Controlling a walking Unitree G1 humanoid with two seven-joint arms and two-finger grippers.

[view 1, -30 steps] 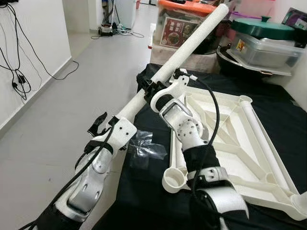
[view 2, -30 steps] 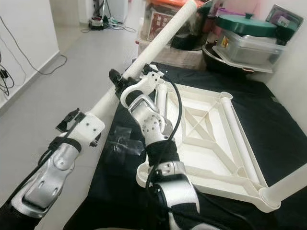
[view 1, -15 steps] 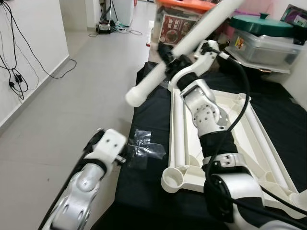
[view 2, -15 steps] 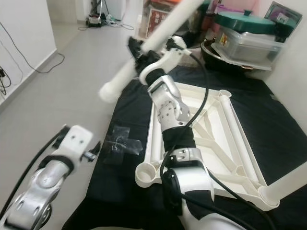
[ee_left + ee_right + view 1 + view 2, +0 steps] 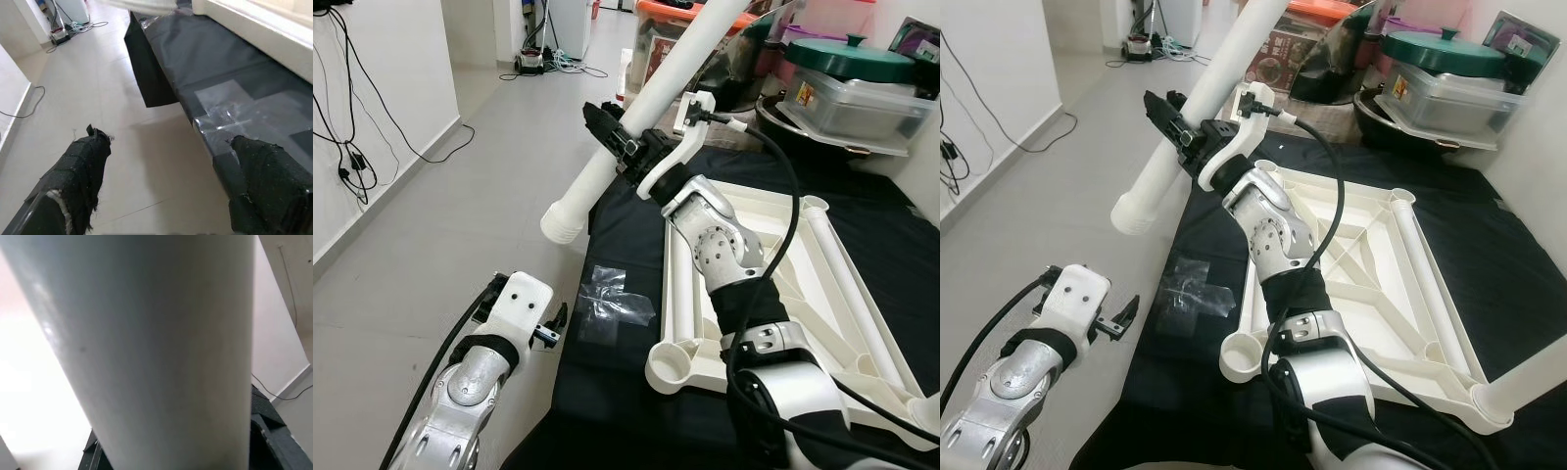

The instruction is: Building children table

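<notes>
In the upper middle of the frame, the right gripper (image 5: 612, 137) is clamped on a long white plastic table leg tube (image 5: 636, 117), tilted above the black cloth's (image 5: 607, 387) edge. At right lies the upturned white plastic tabletop frame (image 5: 759, 230). Lower left, the left gripper (image 5: 166, 181) hangs with fingers apart over grey floor (image 5: 431, 245).

The left end effector (image 5: 524, 311) has released the white leg (image 5: 636, 122).

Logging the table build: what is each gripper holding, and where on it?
Right gripper clamps the white table leg along its shaft, above the open lower end. Left gripper is open, holding nothing.
</notes>
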